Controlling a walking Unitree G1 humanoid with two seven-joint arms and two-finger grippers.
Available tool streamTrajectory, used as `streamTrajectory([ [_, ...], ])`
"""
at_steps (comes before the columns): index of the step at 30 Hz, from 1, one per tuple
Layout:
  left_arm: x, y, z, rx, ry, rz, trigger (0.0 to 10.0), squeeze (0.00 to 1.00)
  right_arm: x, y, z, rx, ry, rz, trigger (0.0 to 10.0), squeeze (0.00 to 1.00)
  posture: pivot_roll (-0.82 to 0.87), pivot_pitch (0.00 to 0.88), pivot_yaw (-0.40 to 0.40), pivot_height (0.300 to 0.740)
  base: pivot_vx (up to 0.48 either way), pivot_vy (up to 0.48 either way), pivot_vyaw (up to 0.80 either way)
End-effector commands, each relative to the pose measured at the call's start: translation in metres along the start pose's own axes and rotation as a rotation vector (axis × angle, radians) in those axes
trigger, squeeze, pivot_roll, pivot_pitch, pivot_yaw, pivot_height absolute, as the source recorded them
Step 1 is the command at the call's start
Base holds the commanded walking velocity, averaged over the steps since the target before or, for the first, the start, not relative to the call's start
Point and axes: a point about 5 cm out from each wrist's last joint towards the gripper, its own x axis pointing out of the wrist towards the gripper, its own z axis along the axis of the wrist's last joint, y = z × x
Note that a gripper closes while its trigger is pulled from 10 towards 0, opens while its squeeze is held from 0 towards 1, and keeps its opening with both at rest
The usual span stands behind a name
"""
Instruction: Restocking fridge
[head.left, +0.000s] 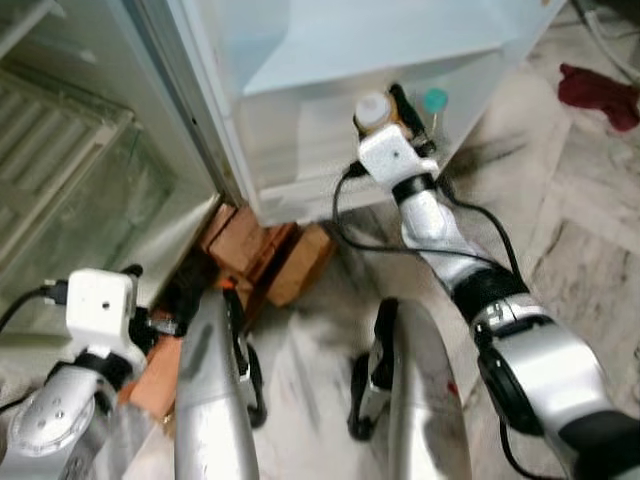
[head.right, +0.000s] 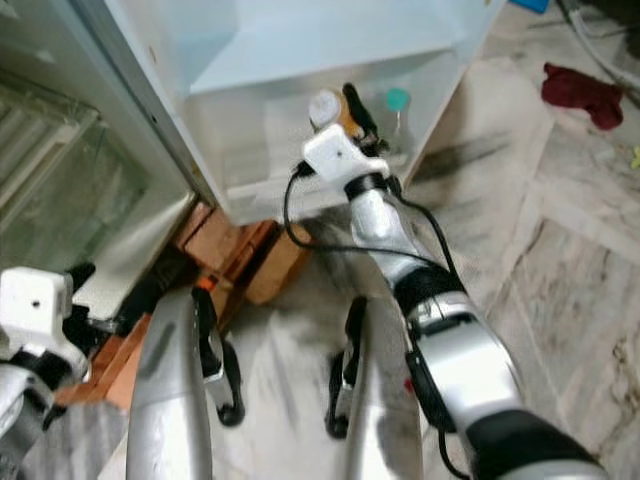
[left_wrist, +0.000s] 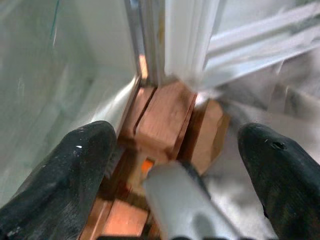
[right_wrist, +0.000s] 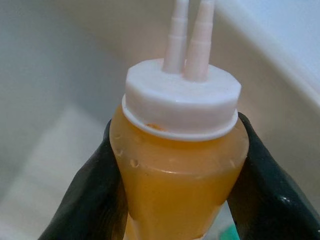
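The right gripper (right_wrist: 180, 175) pinches an orange sauce bottle (right_wrist: 179, 165) inside the fridge door shelf (head.left: 300, 150); a teal-capped bottle (head.left: 434, 101) stands just beside it; the left gripper (left_wrist: 175, 165) hangs spread near bricks (left_wrist: 167, 117).

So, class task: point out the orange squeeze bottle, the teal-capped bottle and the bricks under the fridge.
orange squeeze bottle (right_wrist: 180, 170), right wrist view, on its body.
teal-capped bottle (head.left: 435, 100), left eye view, on its cap.
bricks (head.left: 240, 240), left eye view, on a top face.

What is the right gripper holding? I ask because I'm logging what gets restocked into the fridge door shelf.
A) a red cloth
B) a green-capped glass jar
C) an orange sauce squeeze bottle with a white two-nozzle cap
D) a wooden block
C: the right wrist view shows the black fingers pressed on both sides of the orange squeeze bottle, whose white cap carries two nozzles.
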Motion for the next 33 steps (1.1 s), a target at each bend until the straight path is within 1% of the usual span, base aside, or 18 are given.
streamTrajectory([
  [1,-0.007,0.002,-0.001,0.013,0.024,0.018,10.0,0.0,-0.002,0.005,0.001,-0.007,-0.017,0.008,10.0,0.0,0.21,0.448,-0.013,0.543,0.0,0.0,0.0],
  [3,-0.009,0.002,0.001,0.022,0.023,0.021,10.0,0.0,-0.004,0.007,0.0,-0.01,-0.016,0.011,10.0,0.0,0.22,0.456,-0.012,0.543,0.0,0.0,0.0],
  [4,-0.01,0.002,0.001,0.026,0.024,0.023,10.0,0.0,-0.008,0.01,-0.004,-0.009,-0.001,0.017,10.0,0.0,0.22,0.456,-0.012,0.543,0.0,0.0,0.0],
  [5,-0.011,0.002,0.002,0.036,0.024,0.025,10.0,0.0,-0.012,0.013,-0.008,-0.028,0.011,0.032,10.0,0.0,0.23,0.465,-0.01,0.543,0.0,0.0,0.0],
  [6,-0.011,0.002,0.002,0.036,0.024,0.025,10.0,0.0,-0.012,0.013,-0.008,-0.028,0.011,0.032,10.0,0.0,0.23,0.465,-0.01,0.543,0.0,0.0,0.0],
  [8,-0.015,0.003,0.006,0.064,0.017,0.035,10.0,0.0,-0.018,0.019,-0.012,-0.071,0.021,0.039,10.0,0.0,0.24,0.483,-0.002,0.543,0.0,0.0,0.0],
  [11,-0.02,0.005,0.008,0.076,0.022,0.047,10.0,0.0,-0.02,0.02,-0.013,-0.092,0.013,0.029,10.0,0.0,0.24,0.498,0.004,0.543,0.0,0.0,0.0],
  [14,-0.027,0.008,0.008,0.088,0.04,0.057,10.0,0.0,-0.016,0.017,-0.01,-0.102,-0.006,-0.006,10.0,0.0,0.25,0.516,0.011,0.543,0.0,0.0,0.0],
  [18,-0.033,0.008,0.008,0.096,0.052,0.062,10.0,0.0,-0.011,0.012,-0.007,-0.07,-0.003,-0.05,10.0,0.0,0.26,0.528,0.012,0.543,0.0,0.0,0.0],
  [21,-0.036,0.008,0.009,0.103,0.056,0.064,10.0,0.0,-0.009,0.01,-0.005,-0.074,-0.015,-0.068,10.0,0.0,0.26,0.528,0.014,0.543,0.0,0.0,0.0],
  [22,-0.039,0.008,0.011,0.114,0.061,0.066,10.0,0.0,-0.004,0.006,-0.001,-0.076,-0.022,-0.107,10.0,0.0,0.27,0.53,0.015,0.543,0.0,0.0,0.0],
  [23,-0.04,0.008,0.011,0.116,0.063,0.067,10.0,0.0,-0.002,0.005,0.0,-0.078,-0.027,-0.118,10.0,0.0,0.27,0.53,0.015,0.543,0.0,0.0,0.0],
  [28,-0.043,0.009,0.012,0.123,0.074,0.07,10.0,0.0,0.006,-0.001,0.004,-0.029,0.003,-0.178,10.0,0.0,0.29,0.544,0.024,0.543,0.0,0.0,0.0],
  [29,-0.043,0.008,0.012,0.132,0.074,0.062,10.0,0.0,0.006,-0.001,0.001,-0.002,0.04,-0.189,10.0,0.0,0.29,0.544,0.024,0.543,0.0,0.0,0.0],
  [30,-0.043,0.007,0.013,0.143,0.073,0.05,10.0,0.0,0.003,0.002,-0.004,0.047,0.103,-0.2,10.0,0.0,0.29,0.544,0.024,0.543,0.0,0.0,0.0],
  [31,-0.043,0.007,0.013,0.143,0.073,0.05,10.0,0.0,0.003,0.002,-0.004,0.047,0.103,-0.2,10.0,0.0,0.29,0.544,0.024,0.543,0.0,0.0,0.0],
  [32,-0.043,0.007,0.013,0.146,0.073,0.046,10.0,0.0,0.0,0.004,-0.008,0.081,0.138,-0.203,10.0,0.0,0.29,0.544,0.024,0.543,0.0,0.0,0.0],
  [33,-0.043,0.007,0.014,0.143,0.074,0.049,10.0,0.0,-0.009,0.011,-0.018,0.151,0.222,-0.203,10.0,0.0,0.29,0.539,0.027,0.543,0.0,0.0,0.0],
])
